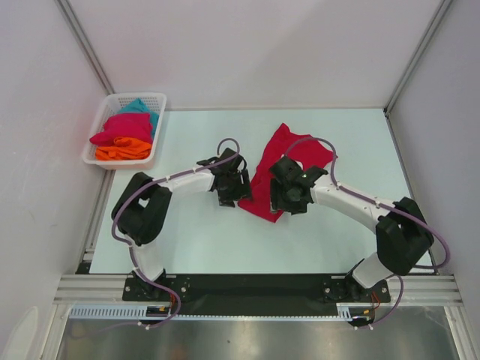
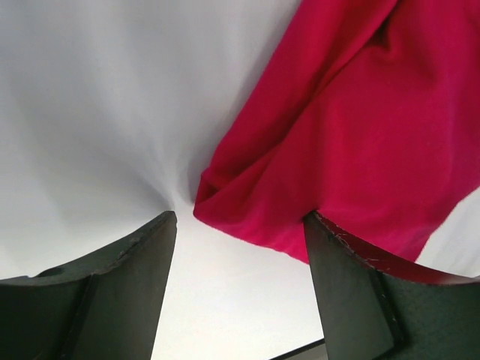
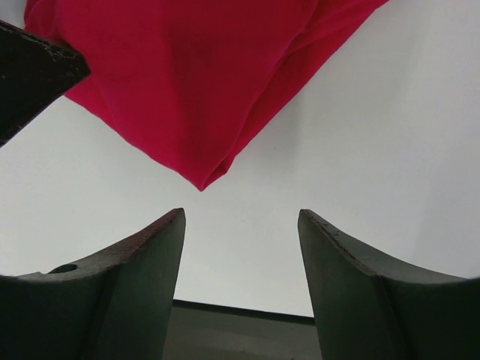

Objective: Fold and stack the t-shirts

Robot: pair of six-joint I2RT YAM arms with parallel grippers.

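Bright and even from the top view, with soft light from overhead. Only faint, pale shadows on the white counter (image 1: 202,232). Dull grey shine on the metal strip (image 1: 247,341) at the near edge. No hard glare on the walls. Sharp enough, a little grainy on small things.

Very bright from the left wrist: counter washed out to plain white, with a soft grey shadow near the dark fingers (image 2: 112,292) of the left end effector (image 2: 240,221). Clear folds and dark creases on the red shirt (image 2: 360,135).

Same bright white from the right wrist. Right end effector (image 3: 240,217) fingers (image 3: 120,285) dark, rough edges easy to see.
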